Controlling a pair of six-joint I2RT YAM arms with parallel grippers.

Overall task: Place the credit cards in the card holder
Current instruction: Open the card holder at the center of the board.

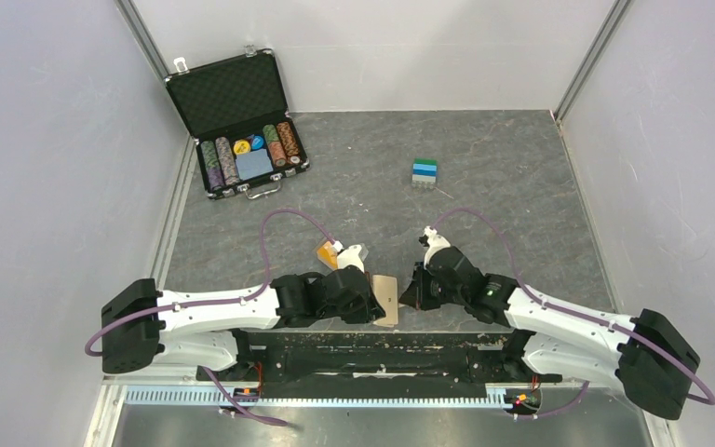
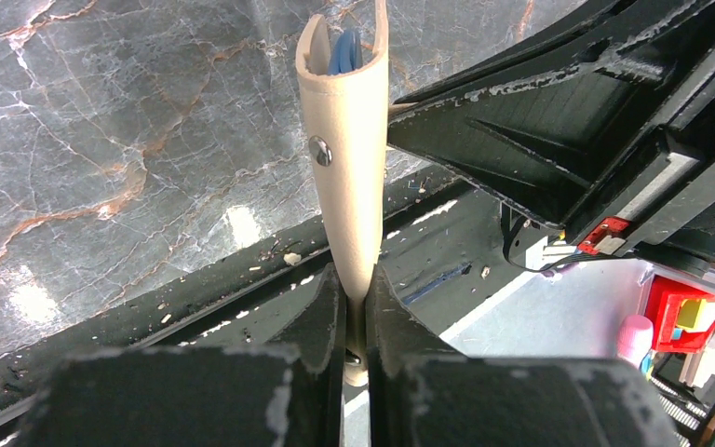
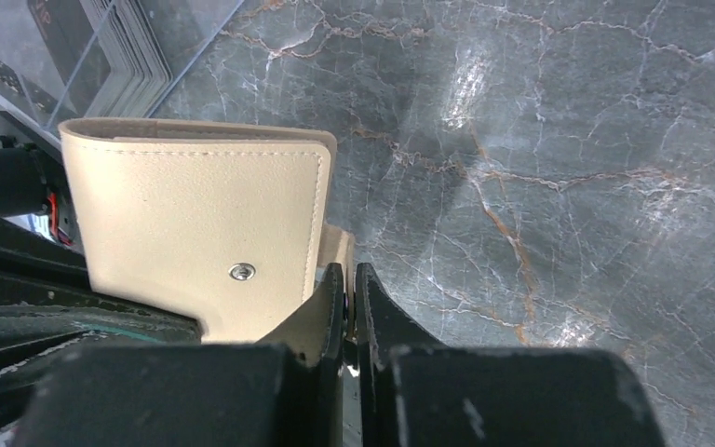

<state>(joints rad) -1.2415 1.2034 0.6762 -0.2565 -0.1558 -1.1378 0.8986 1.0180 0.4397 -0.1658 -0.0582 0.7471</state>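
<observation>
Nearest, at the front edge of the grey marbled table (image 1: pixel 503 186), clamped down to a thin slit: left end effector (image 2: pixel 356 284), gripping the lower edge of the light tan, leather-like bifold card holder (image 2: pixel 344 186). Held upright off the table and folded nearly flat, with a small round metal snap on its outer face. Tucked into its open top, only an edge showing: a blue plastic credit card (image 2: pixel 344 51). Right against it from the other side, right end effector (image 3: pixel 349 279), fingers all but closed on a thin tan edge of the same card holder (image 3: pixel 205 214). Seen from above, wallet (image 1: pixel 388 298) squeezed between the two end effectors (image 1: pixel 377 300) (image 1: pixel 410 293). Just beyond the left wrist, a small orange box (image 1: pixel 326 253). Further back on the right, a little blue, green and white stacked block (image 1: pixel 424 172). Farthest, back left: an open black chip case (image 1: pixel 228 93) with rows of poker chips
</observation>
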